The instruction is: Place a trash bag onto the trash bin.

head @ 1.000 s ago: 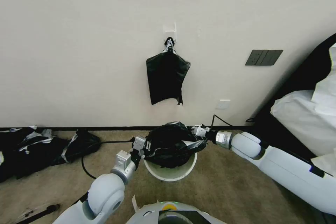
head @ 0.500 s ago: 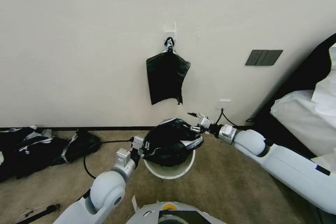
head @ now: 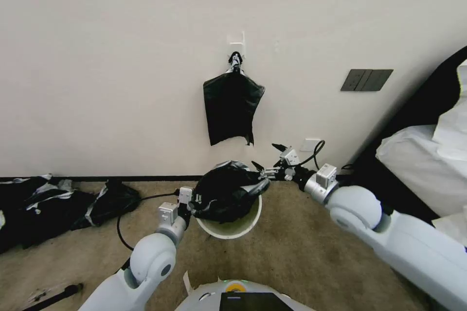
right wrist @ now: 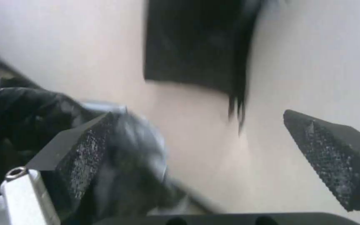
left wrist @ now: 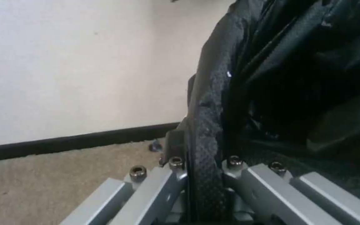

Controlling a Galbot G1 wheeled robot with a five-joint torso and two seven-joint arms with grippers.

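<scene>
The bag (head: 226,189) is sitting bunched over the bin (head: 228,226), spilling across its far rim and its left side, while the near rim and a strip of the pale inner wall are showing bare. We are seeing nothing else inside the bin. Our left gripper (head: 192,200) is holding the bag's left edge; in the left wrist view its fingers (left wrist: 205,175) are pressing together on a fold of film (left wrist: 272,78). Our right gripper (head: 269,159) is hanging at the bag's far right side, above the rim, with its fingers (right wrist: 334,153) spread wide and pinching nothing; one tip is lying just beside the film. Behind the bin, a bundle (head: 231,109) of bags is hanging from a hook (head: 236,56) on the wall (head: 121,58). Sacks (head: 53,204) are lying on the carpet (head: 301,252) well to the left.
</scene>
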